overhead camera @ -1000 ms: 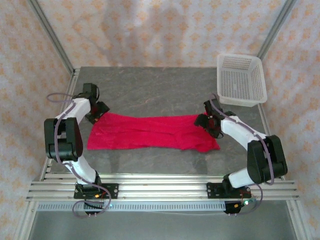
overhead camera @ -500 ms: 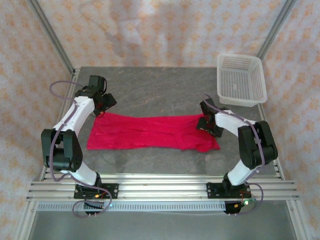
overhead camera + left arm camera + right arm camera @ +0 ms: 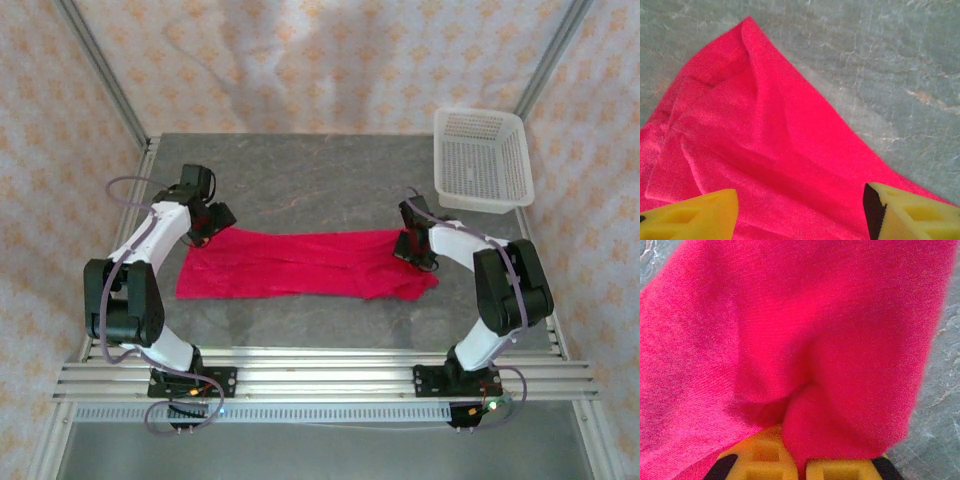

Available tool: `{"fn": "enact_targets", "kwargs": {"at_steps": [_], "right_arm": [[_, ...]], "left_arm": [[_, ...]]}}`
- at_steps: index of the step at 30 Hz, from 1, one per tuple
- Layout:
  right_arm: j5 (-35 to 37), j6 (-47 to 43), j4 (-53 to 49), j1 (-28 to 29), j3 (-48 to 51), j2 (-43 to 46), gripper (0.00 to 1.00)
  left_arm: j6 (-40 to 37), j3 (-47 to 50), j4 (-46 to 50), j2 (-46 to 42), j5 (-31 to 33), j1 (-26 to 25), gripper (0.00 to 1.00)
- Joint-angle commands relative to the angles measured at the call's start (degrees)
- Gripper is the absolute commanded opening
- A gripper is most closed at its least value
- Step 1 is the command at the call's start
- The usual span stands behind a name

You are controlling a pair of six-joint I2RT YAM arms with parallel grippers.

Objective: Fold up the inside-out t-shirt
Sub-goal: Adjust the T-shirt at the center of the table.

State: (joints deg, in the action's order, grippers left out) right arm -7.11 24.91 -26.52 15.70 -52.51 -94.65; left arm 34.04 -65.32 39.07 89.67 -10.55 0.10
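Setting: patterned cloth backdrop (image 3: 330,60) on three sides, enclosing a grey stone-look table (image 3: 330,175).

Item 1, inside-out t-shirt (image 3: 300,265): bright red, laid flat as a long narrow band running left to right across the near-middle of the table, between the two arms. Layered edges and a crease show in the left wrist view, which suggests it is already doubled lengthwise. No tag can be made out.

Item 2, white mesh basket (image 3: 480,160): far right corner of the table, well apart from the shirt, nothing visible in it.

Item 3, left gripper (image 3: 205,222): at the shirt's far-left corner, yellow fingers apart with red cloth beneath them and nothing pinched.

Item 4, right gripper (image 3: 412,245): at the shirt's right end, fingers together and clamped on a bunched fold of the red cloth.

Progress, as a judgement: the narrowing into a strip looks done. One end is secured, the left corner not yet taken. The crosswise fold, bringing one end over the other, remains
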Motion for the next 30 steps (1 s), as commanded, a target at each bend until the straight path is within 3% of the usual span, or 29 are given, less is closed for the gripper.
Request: {"fn": "enact_targets", "kwargs": {"at_steps": [1,8,15,21,30], "right_arm": [[1.68,-0.59,-2.21,-0.44,1.57,0.30,0.02],[5.00,-0.35,-5.72,-3.33,3.18,12.99,0.00],[1.11,-2.29,-9.59,-4.11,1.74,23.88,0.00],[1.31,-1.70,-15.21,1.38,-5.94,25.57,0.00],[5.33,3.29,-14.91,18.29,-18.69,20.77,0.00]], "left_arm": [[1.18,2.20,-1.54,-2.16,-1.14,-0.85,0.68],[8.32,6.77,-9.73,-1.48,-3.29,-8.58,0.68],[5.38,-1.97,-6.29,3.58,-4.39,-8.29,0.69],[4.54,-0.38,-7.59,1.80,-10.78,-0.84,0.70],[3.97,3.76,-7.58,-1.65,-16.17,10.65,0.70]]}}
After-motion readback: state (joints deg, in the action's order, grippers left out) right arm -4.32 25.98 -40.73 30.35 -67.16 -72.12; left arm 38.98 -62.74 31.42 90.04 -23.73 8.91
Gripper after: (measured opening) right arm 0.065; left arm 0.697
